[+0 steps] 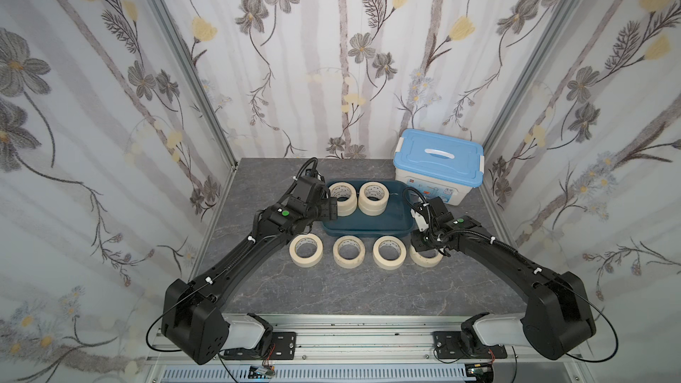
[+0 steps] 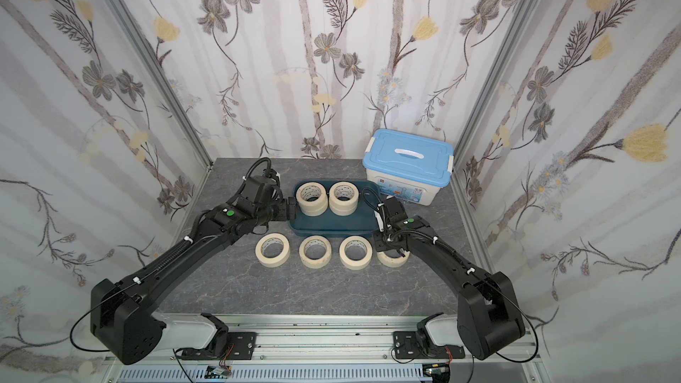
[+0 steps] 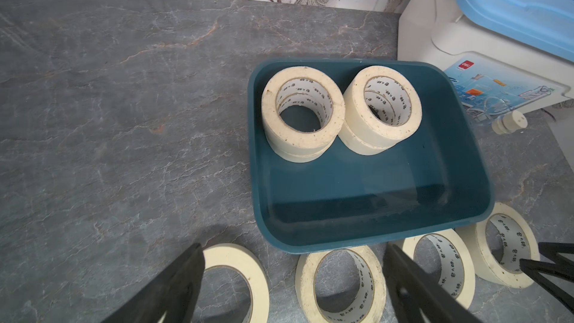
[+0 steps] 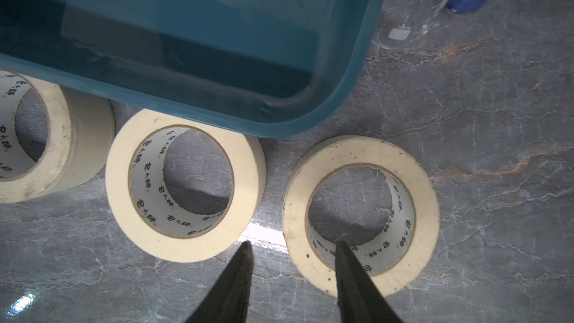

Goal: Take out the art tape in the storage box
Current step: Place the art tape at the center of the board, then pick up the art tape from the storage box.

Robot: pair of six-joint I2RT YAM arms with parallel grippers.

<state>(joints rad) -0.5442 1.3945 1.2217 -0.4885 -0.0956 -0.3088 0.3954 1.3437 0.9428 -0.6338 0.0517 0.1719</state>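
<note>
In the lower middle of both top views, on the grey table (image 1: 331, 289), a row of four rolls (image 1: 389, 266) of tape lies flat, out of the box and just in front of its near rim. At the right end of that row the right gripper (image 4: 293, 243) hangs over the rightmost roll (image 4: 427, 209). In the right wrist view its jaws stand parted astride the roll's wall, one finger inside the ring and the other outside. Bare table shows between the outer finger and the tape, so the grip is loose and holds nothing. Just behind the row sits the box (image 1: 368, 224), its near half bare. The left gripper (image 3: 295, 248) hovers at the box's left side; in the left wrist view its fingers (image 3: 189, 271) are spread wide, released, with nothing clasped. In the far left part of the box sit four more rolls, a left stack (image 3: 298, 153) and a right stack (image 3: 366, 138) of two each, close side by side. Farther back, toward the upper right, a white bin (image 1: 438, 163) with a blue lid stands by the wall.
</note>
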